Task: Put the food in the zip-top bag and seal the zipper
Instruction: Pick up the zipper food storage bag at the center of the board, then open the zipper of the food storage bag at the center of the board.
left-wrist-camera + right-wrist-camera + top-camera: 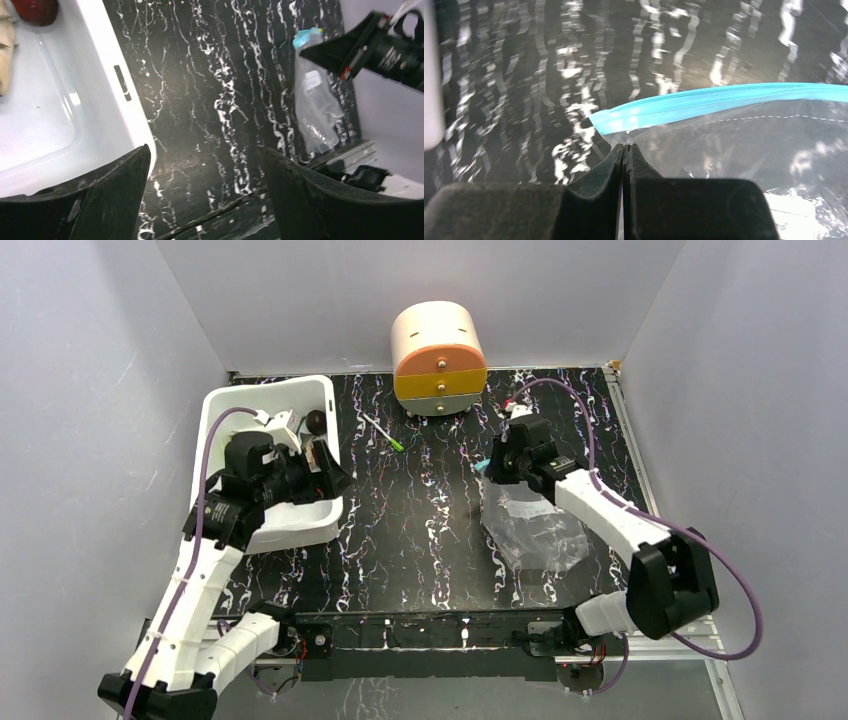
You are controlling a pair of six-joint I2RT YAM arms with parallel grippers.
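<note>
Top external view: the bag (pixel 535 530) hangs from the raised right tool over the right of the black marbled table (pixel 420 530), well apart from the white tub (pixel 225 410) at the left, where a dark ball (pixel 314 421) of toy food shows at the far end. Right wrist view has the right tool (pixel 624 149) clenched on the bag's clear film just under one end of the teal zipper (pixel 724 100), at a corner of the mouth. Left wrist view finds the left tool (pixel 206 155) released, fingers wide apart with nothing between them, hanging over the tub's inner edge. No food appears inside the bag, so the job looks to be at its start, with the mouth gripped and the first piece not yet fetched. By this reading, the left tool must next close on the bag, while the right brings it over without letting the thin film slip.
</note>
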